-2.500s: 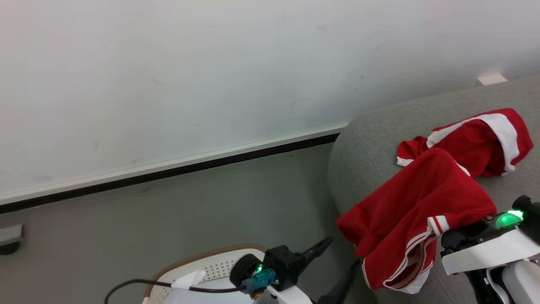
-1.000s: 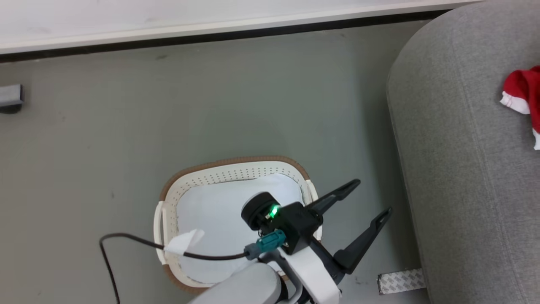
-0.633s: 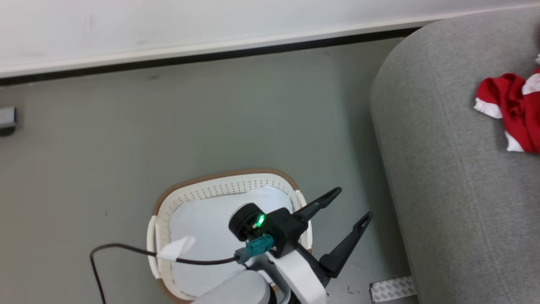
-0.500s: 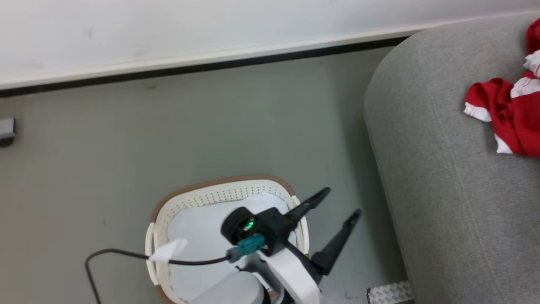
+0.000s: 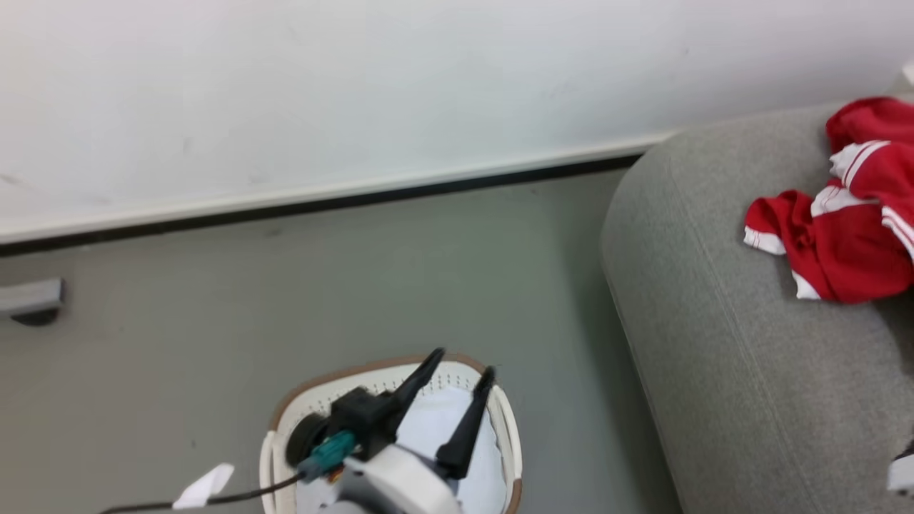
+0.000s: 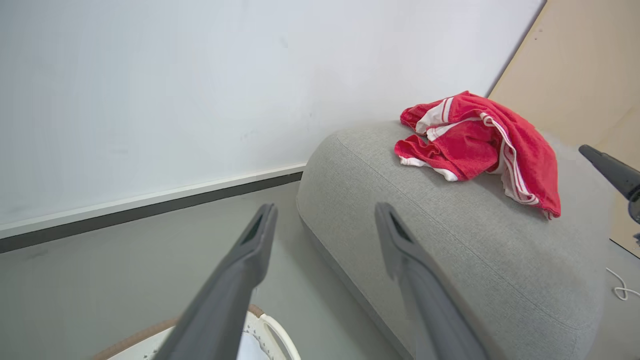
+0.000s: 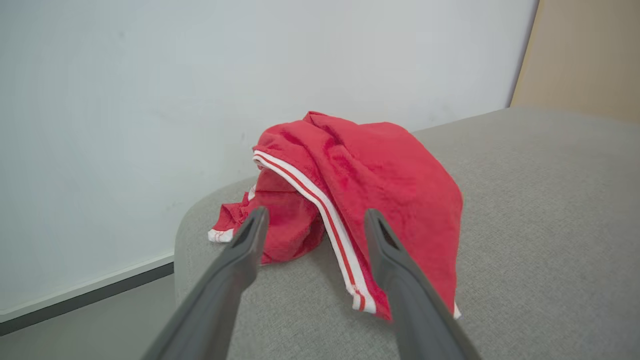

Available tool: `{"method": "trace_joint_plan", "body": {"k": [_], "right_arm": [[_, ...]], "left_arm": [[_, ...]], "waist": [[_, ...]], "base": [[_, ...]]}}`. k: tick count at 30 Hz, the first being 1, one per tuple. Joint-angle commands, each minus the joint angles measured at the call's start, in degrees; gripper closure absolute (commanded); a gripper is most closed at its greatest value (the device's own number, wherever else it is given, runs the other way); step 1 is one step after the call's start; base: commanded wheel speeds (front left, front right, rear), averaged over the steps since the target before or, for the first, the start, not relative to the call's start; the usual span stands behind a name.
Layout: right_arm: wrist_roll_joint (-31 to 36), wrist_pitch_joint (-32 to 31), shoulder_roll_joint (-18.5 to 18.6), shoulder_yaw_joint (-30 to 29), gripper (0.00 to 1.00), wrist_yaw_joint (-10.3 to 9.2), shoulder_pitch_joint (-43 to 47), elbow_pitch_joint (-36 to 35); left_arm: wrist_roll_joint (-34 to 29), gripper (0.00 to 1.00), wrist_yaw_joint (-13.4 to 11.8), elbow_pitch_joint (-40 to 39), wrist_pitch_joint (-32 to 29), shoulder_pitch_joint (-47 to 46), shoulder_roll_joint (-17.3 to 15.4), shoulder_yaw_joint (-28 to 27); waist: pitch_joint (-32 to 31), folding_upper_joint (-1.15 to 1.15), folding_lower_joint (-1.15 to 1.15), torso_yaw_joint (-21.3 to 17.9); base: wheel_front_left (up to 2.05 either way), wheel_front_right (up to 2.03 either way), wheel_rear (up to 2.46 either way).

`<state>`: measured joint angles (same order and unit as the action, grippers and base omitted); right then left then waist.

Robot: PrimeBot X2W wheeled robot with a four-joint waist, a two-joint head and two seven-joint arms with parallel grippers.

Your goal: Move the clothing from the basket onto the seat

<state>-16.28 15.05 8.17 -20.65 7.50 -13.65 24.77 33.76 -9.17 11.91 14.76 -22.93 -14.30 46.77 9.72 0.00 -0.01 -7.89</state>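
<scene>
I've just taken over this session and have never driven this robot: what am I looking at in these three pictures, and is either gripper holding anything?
It is a wheeled robot with two arms, each ending in two long dark fingers. One picture comes from its head, looking down; the other two come from cameras on its wrists, looking along the fingers. In the head view the left gripper is open over the basket on the floor, with a pale cloth inside. The red clothing lies piled on the grey seat. In the right wrist view the right gripper is open just short of that pile. Neither gripper holds anything.
</scene>
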Motion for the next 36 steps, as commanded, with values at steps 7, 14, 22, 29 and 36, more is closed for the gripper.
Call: {"method": "trace_joint_plan", "body": {"k": [7,14,22,29,36], "right_arm": [[4.7,0.1,-3.8,5.5,0.0,-0.02,8.5,-12.0],[5.2,0.1,-5.1,11.7,0.0,-0.02,15.1,-17.7],[8.1,0.1,-5.2,13.8,0.0,-0.02,19.5,-19.6],[7.6,0.1,-5.2,13.7,0.0,-0.02,20.4,-18.5],[7.3,0.1,-5.2,14.3,0.0,-0.02,20.1,-17.4]], "left_arm": [[-1.6,0.0,-2.8,-0.2,0.4,8.2,-0.6,-8.5],[-6.4,0.0,-1.5,-0.8,0.4,16.0,0.8,-17.9],[-11.9,0.0,2.5,-0.3,0.4,21.9,3.7,-26.9],[-16.2,0.0,5.6,-0.2,0.4,24.9,6.4,-32.4],[-18.9,0.0,7.7,0.3,0.4,25.5,8.1,-35.4]], "waist": [[-5.8,0.0,0.01,3.1],[-9.1,0.0,0.01,5.1],[-11.0,0.0,0.01,6.9],[-12.1,0.0,0.01,7.6],[-12.3,0.0,0.01,7.8]], "base": [[0.0,0.0,0.0],[0.0,0.0,0.0],[0.0,0.0,0.0],[0.0,0.0,0.0],[0.0,0.0,0.0]]}}
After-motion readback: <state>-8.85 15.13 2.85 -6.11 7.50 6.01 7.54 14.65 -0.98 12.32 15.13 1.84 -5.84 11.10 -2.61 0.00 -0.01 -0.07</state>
